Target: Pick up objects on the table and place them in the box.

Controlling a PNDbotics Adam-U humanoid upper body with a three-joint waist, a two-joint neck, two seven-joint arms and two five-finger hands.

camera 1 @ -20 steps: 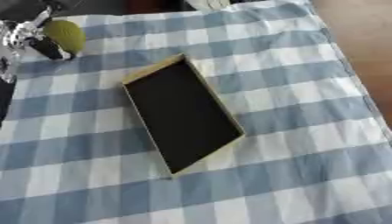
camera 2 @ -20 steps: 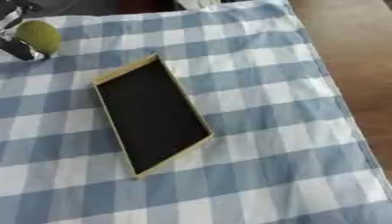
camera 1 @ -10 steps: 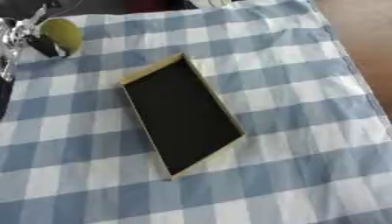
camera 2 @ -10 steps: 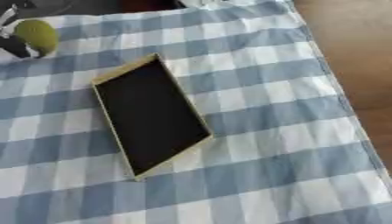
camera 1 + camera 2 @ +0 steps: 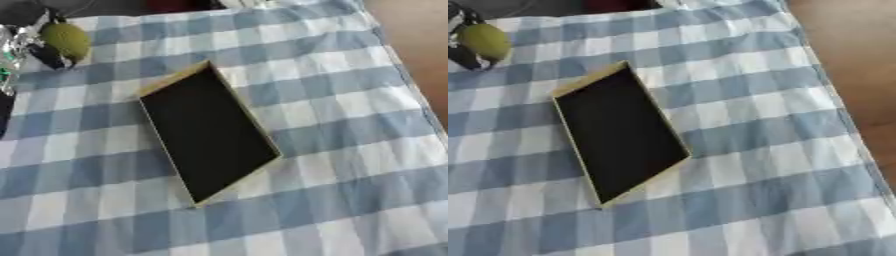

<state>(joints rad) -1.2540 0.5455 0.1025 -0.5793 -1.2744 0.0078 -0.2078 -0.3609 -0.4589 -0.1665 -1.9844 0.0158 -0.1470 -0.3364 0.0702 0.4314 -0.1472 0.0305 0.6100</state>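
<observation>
One green fruit [image 5: 66,40] sits gripped in the left hand's [image 5: 26,45] curled fingers [image 5: 48,55]; one box [image 5: 206,130] lies nearer on the desk [image 5: 350,150].

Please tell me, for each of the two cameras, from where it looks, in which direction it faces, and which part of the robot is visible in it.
Left eye view: from the head, looking down at the blue-and-white checked tablecloth and the shallow black box with a tan rim; the left hand shows at the upper left, against a round yellow-green fruit.
Right eye view: from the head, slightly to the right, facing down likewise; less of that hand shows at the upper left edge.
Both share the cloth, box, fruit and hand.
</observation>
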